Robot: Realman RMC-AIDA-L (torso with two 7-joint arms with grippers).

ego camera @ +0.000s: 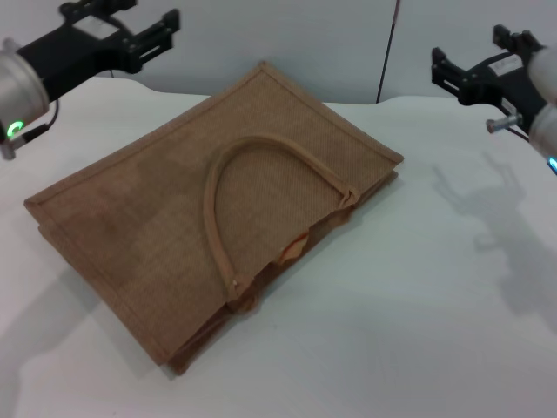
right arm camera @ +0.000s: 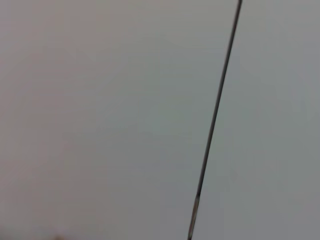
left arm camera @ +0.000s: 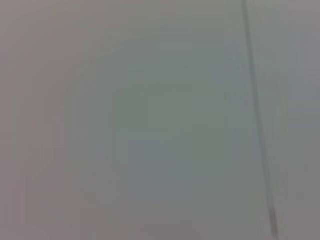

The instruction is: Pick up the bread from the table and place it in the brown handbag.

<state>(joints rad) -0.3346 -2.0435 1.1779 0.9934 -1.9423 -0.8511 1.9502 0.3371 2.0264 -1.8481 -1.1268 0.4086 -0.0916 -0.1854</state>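
Brown handbag (ego camera: pixel 218 209) flat (orange at mouth); both tools raised: left (ego camera: pixel 144 35), right (ego camera: pixel 452 74), apart.

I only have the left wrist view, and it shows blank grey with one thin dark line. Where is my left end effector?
Observer: The left end effector hangs raised over the far left of the plain white tabletop, open and empty.
Operator: Where is the bag?
Observer: The flat tan-brown woven jute handbag lies on its side mid-table, with one looped handle resting on top.
Operator: Any bread left on the table?
Observer: None that I can see. An orange sliver shows inside the bag's mouth, on the side facing the robot, and is likely the bread. The right end effector is raised at the far right.
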